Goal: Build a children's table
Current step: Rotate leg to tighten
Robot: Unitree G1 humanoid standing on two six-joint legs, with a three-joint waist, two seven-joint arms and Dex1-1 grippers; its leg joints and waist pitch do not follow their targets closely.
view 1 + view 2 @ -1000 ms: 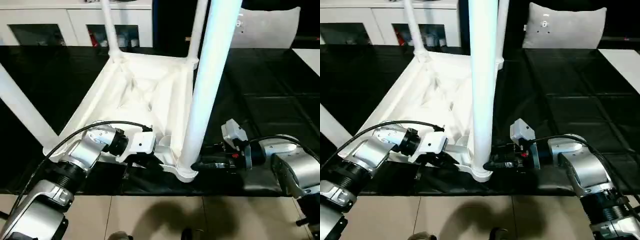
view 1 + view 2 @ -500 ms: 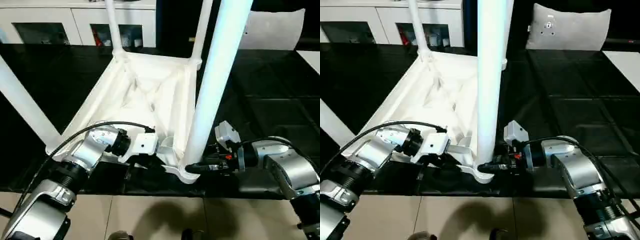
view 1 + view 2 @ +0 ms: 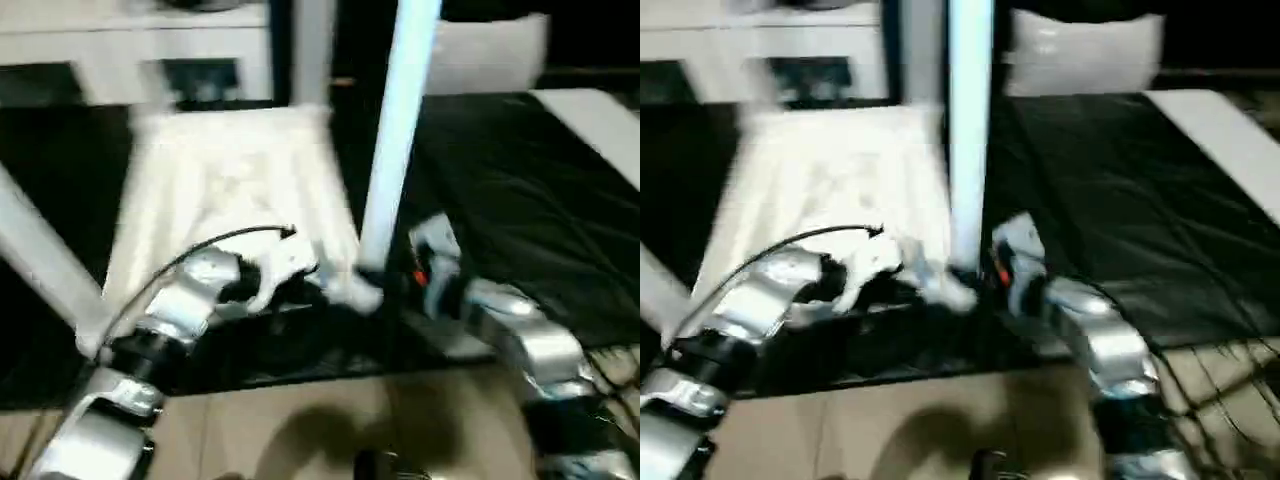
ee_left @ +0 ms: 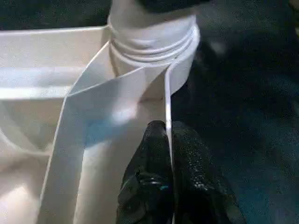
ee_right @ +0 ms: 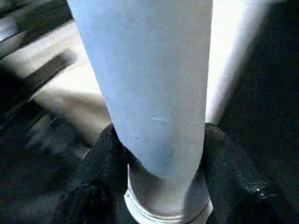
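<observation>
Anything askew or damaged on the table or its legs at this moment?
Nothing stands out. The table top lies upside down on the black surface. The left gripper pinches its rim wall beside the corner socket; the right gripper clasps the near leg, which stands upright, undamaged.

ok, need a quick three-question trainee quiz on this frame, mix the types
1. True or false: the children's table lies upside down, legs pointing up.
2. What do the right gripper's fingers close around? A) the table's rim B) the near leg's base C) a cable
3. Fill in: the left gripper's fingers pinch the table's thin ____ beside the corner socket.

Key: 1 true; 2 B; 3 rim.
</observation>
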